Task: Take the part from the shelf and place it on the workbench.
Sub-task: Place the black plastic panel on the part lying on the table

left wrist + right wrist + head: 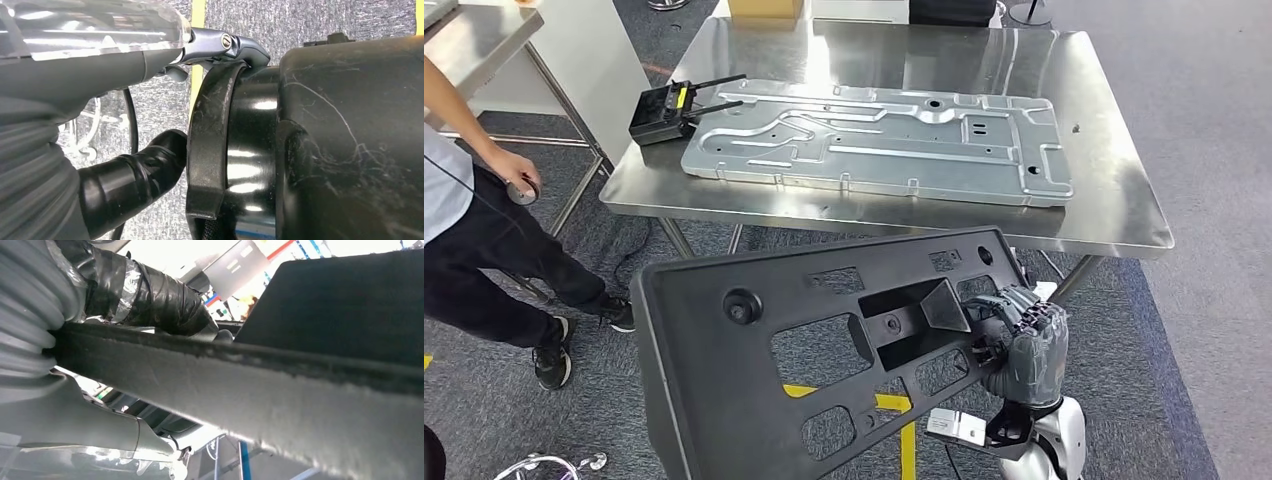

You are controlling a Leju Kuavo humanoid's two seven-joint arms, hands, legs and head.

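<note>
You've got the large black plastic panel with cut-out openings (824,350) off the shelf and in front of the robot, short of the bench and tilted, its far edge near the table's front edge. The right hand (1022,345) grips the panel's right end, fingers hooked thru an opening; the right wrist view shows its taped dark fingers (150,300) over the panel edge. The left hand (130,175) sits by a glossy black part in its wrist view; can't tell whether it grips anything. So you're mid-carry, approx at the approach stage. Next move: lift and carry the panel fwd over the stainless steel workbench (1114,200), then set it flat. Watch the room: a long grey stamped metal plate (874,140) takes most of the top, w/ a black radio unit with antennas (669,112) at its left. A person in dark trousers (484,250) stands left on grey carpet.
</note>
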